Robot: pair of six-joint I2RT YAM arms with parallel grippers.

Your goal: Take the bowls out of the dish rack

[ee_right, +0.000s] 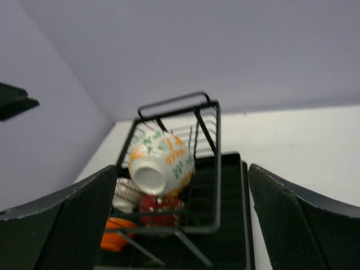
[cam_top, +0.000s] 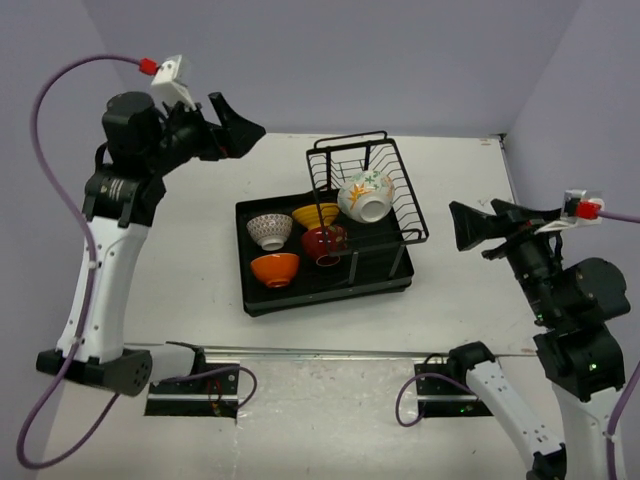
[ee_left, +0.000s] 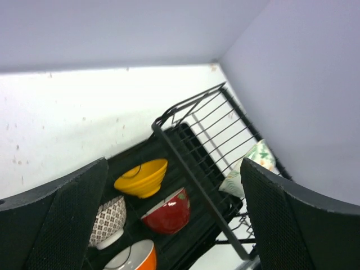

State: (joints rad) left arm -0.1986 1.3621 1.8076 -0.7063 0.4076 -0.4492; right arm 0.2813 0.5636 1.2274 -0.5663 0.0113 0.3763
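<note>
The black dish rack sits mid-table with its wire basket at the right. On the tray lie the orange bowl, the brown-patterned white bowl, the yellow bowl and the red bowl. The flowered white bowl rests tilted in the basket. My left gripper is open and empty, raised to the rack's far left. My right gripper is open and empty, raised right of the basket. The left wrist view shows the yellow and red bowls; the right wrist view shows the flowered bowl.
Lavender walls close the table at the back and both sides. The arm bases and their cables lie along the near edge. Bare white tabletop surrounds the rack.
</note>
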